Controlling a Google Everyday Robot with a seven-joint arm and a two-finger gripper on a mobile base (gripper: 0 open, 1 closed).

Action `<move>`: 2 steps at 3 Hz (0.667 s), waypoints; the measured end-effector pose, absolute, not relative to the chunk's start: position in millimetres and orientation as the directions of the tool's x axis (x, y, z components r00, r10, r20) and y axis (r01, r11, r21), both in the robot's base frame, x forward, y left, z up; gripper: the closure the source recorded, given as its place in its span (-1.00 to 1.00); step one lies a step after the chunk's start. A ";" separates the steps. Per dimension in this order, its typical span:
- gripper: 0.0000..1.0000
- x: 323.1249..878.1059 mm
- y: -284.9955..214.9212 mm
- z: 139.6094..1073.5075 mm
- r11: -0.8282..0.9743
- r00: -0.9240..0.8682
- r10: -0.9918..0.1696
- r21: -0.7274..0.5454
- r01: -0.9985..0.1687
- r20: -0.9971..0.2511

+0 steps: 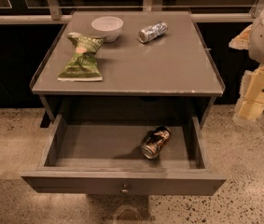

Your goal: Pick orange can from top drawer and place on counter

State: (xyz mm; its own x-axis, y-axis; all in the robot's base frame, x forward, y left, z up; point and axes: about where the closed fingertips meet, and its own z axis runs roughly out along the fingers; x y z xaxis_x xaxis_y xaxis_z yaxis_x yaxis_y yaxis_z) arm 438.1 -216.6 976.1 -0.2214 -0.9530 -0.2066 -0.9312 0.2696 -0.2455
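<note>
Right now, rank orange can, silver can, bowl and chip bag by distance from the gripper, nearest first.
Gripper: far right edge.
1. Orange can (drawer), silver can (counter back): too close to call.
2. Bowl (back left), chip bag (left): likewise, both farther.

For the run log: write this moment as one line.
stage: before grasp | orange can: on its side in open top drawer | gripper: right of counter, apart from can

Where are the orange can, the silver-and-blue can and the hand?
orange can (156, 143), camera view, mid-side of its body
silver-and-blue can (152, 32), camera view, mid-side of its body
hand (255, 97), camera view, cream casing at the right edge
</note>
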 end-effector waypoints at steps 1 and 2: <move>-1.00 438.7 -215.3 977.6 0.267 -0.217 -0.954 -0.256 -0.929 -0.207; -1.00 443.9 -211.0 977.2 0.340 -0.270 -0.930 -0.305 -0.890 -0.250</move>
